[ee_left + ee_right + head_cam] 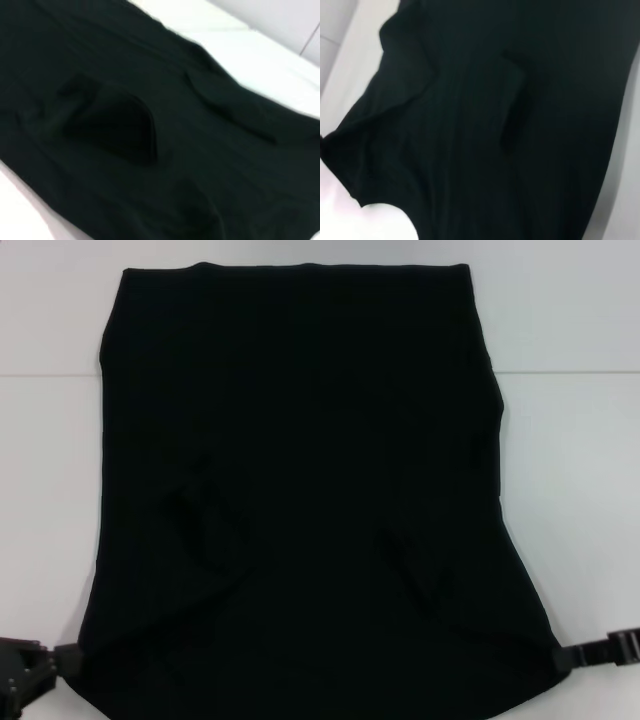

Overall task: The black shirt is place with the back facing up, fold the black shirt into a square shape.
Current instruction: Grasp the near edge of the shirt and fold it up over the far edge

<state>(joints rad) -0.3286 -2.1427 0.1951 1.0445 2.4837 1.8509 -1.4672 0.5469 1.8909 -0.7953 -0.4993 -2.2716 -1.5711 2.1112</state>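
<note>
The black shirt [300, 460] lies spread on the white table [575, 490], plain side up, with no lettering showing. Two tucked flaps crease its lower half. Its near edge flares out to both near corners. My left gripper [62, 658] sits at the near left corner and my right gripper [572, 656] at the near right corner; each looks shut on the cloth there. The left wrist view is filled by the black shirt [150, 125] with one dark flap. The right wrist view shows the black shirt [495, 125] with a fold line along it.
White table surface runs along both sides of the shirt and beyond its far edge [300, 265]. A seam in the table crosses near the shirt's far end on the left [50, 375] and on the right.
</note>
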